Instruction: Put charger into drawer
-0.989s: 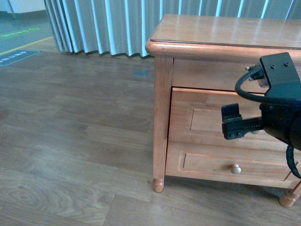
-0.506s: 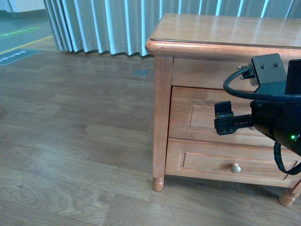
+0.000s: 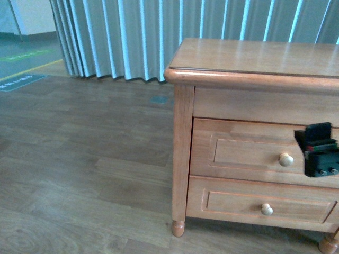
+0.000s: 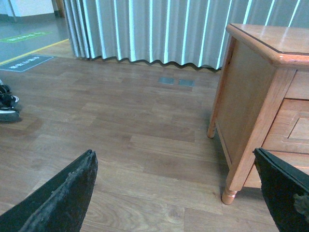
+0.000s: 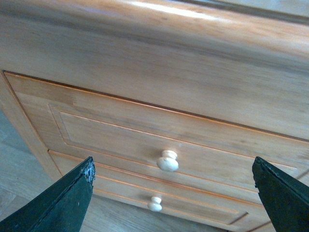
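The honey-coloured wooden cabinet (image 3: 249,58) stands at the right. Its top, taller drawer (image 3: 238,151) is shut, with a round knob (image 3: 286,159). The shallower bottom drawer (image 3: 233,203) is shut too. My right gripper (image 3: 320,151) is open at the frame's right edge, just right of the top knob. In the right wrist view the open fingers (image 5: 67,203) frame the top drawer (image 5: 120,140), whose knob (image 5: 167,161) lies between them, a short way off. My left gripper (image 4: 176,203) is open over bare floor beside the cabinet's leg (image 4: 229,195). The charger is out of view.
Wood-plank floor (image 3: 79,159) spreads to the left of the cabinet. Pale blue-grey curtains (image 3: 132,37) hang behind. Floor markings (image 3: 21,82) lie at the far left. A dark wheeled base (image 4: 7,104) shows at the edge of the left wrist view.
The front view has shifted: the cabinet now sits lower in the frame. My right arm has moved right, uncovering the top drawer's knob; only its gripper tip shows now.
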`<move>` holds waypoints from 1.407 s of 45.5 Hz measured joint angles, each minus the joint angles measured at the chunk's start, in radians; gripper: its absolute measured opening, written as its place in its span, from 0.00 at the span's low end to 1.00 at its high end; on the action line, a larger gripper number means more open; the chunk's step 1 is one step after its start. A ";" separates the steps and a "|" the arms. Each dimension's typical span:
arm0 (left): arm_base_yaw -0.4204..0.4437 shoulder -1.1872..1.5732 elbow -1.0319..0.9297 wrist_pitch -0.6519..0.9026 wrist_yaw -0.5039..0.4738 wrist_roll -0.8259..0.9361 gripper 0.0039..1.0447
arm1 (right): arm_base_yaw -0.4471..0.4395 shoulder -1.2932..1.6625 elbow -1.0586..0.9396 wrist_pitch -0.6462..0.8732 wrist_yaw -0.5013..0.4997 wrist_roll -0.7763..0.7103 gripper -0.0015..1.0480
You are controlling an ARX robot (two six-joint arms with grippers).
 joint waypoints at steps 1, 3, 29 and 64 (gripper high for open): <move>0.000 0.000 0.000 0.000 0.000 0.000 0.94 | -0.009 -0.031 -0.013 -0.017 -0.009 0.001 0.92; 0.000 0.000 0.000 0.000 0.000 0.000 0.94 | -0.023 -0.080 -0.031 -0.042 -0.022 0.002 0.92; 0.000 0.000 0.000 0.000 0.000 0.000 0.94 | -0.300 -0.850 -0.188 -0.518 -0.302 0.087 0.92; 0.000 0.000 0.000 0.000 0.000 0.000 0.94 | -0.130 -1.088 -0.400 -0.440 -0.013 0.096 0.06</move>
